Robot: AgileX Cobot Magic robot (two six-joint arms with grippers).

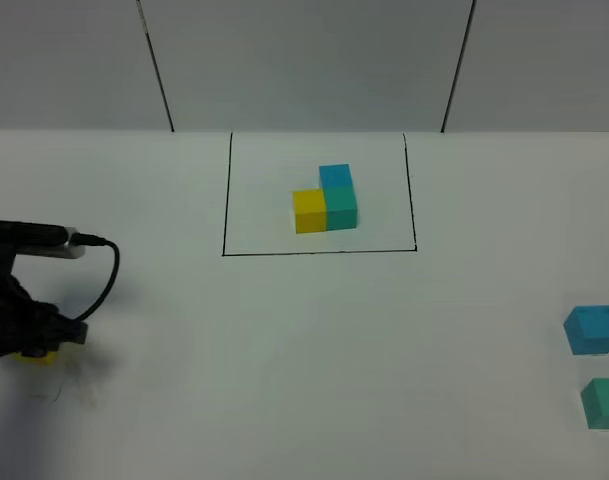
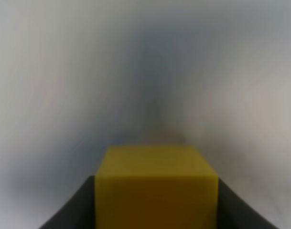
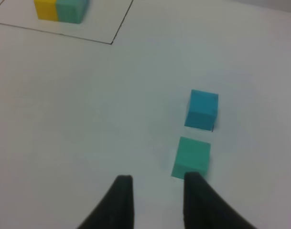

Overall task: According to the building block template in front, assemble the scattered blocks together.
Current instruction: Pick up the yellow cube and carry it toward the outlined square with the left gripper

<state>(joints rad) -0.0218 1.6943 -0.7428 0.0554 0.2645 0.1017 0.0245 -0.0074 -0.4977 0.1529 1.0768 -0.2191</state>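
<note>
Nearest you, off the near right corner of the counter (image 1: 284,400), your right pincer (image 3: 157,205) stands open, its two dark fingers (image 3: 120,202) parted and gripping nothing. The teal-green cube (image 1: 606,402) sits just past one fingertip. Its near edge meets that tip in the wrist view, and you cannot tell whether they touch. This cube lies hard by the right edge of the counter. A little farther along the same edge, set apart by a narrow gap, sits the sky-blue cube (image 1: 592,330), turned slightly askew.

Across at the left edge, about level with the sky-blue cube, your left pincer (image 1: 29,345) is closed on the yellow cube (image 2: 156,186). The wrist view shows the cube filling the space between the two dark fingers, one pressed to each side. From the high camera only a sliver of yellow shows under the black hardware, and you cannot tell whether the cube rests on the counter or hangs just above it. A black cable (image 1: 109,280) loops off the arm there.

Farthest away, toward the middle of the far edge, the template (image 1: 326,200) sits inside its thin black frame (image 1: 319,252). It has yellow on the left and teal-green joined to it on the right. Sky-blue is joined to the teal-green, behind or on top, and you cannot tell which.
</note>
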